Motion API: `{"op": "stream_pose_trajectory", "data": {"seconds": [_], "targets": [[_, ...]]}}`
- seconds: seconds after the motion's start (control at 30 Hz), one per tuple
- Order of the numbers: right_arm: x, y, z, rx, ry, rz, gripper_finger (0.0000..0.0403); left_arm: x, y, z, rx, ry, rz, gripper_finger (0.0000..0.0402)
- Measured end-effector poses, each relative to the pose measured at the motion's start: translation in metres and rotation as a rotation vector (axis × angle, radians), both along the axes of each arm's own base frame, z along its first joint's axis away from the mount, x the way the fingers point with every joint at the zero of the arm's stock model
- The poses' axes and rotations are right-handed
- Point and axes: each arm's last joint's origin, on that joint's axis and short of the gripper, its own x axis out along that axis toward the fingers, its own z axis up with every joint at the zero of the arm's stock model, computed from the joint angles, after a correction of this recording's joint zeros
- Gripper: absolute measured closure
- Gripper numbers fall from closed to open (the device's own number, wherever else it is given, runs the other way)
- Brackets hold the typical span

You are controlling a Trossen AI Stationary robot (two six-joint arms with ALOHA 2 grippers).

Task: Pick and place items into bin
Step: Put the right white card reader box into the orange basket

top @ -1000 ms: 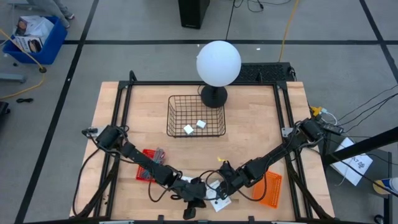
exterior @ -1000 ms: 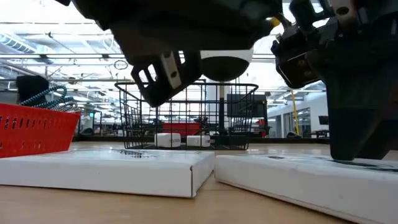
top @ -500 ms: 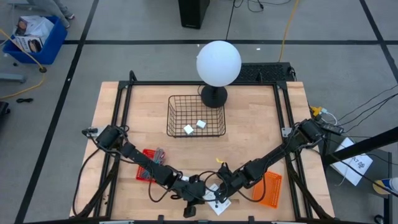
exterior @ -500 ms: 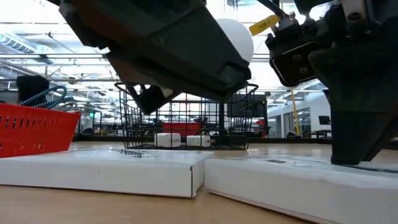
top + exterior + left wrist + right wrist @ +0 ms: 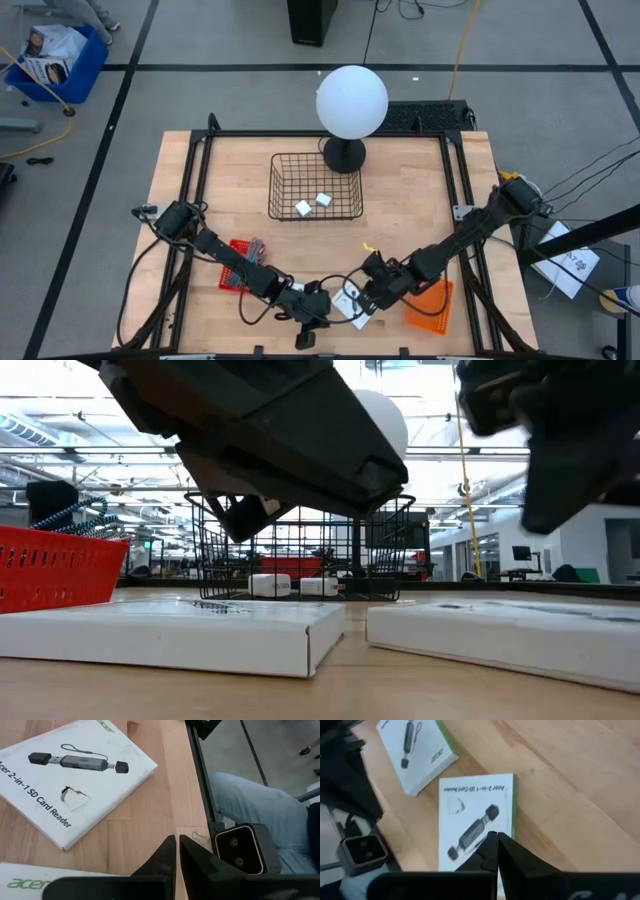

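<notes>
You have two small white blocks (image 5: 312,204) in the wire bin (image 5: 316,186); two card-reader boxes (image 5: 476,815) still lie on the desk (image 5: 400,210) near its front edge; both grippers, left (image 5: 176,842) and right (image 5: 496,839), hover there, jaws together, empty.

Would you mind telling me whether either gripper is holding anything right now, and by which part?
Nothing is held: the left gripper and right gripper are both shut and empty above the white boxes.

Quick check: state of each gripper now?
Left gripper: shut, holding nothing, near the table's front edge.
Right gripper: shut, empty, above a white card-reader box.
</notes>
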Motion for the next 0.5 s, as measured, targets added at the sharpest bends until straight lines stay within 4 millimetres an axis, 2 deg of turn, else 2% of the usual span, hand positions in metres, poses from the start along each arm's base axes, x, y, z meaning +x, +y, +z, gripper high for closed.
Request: {"op": "stream_pose_trajectory", "data": {"seconds": [0.2,0.5], "targets": [[-0.009,-0.002,0.027,0.013,-0.089,-0.010,0.0402,0.000,0.000,0.000,0.002,0.002,-0.002,0.0376],[-0.001,0.005,0.032,0.060,-0.246,0.045,0.0397,0.002,0.005,-0.001,0.022,-0.004,0.018,0.0376]]}}
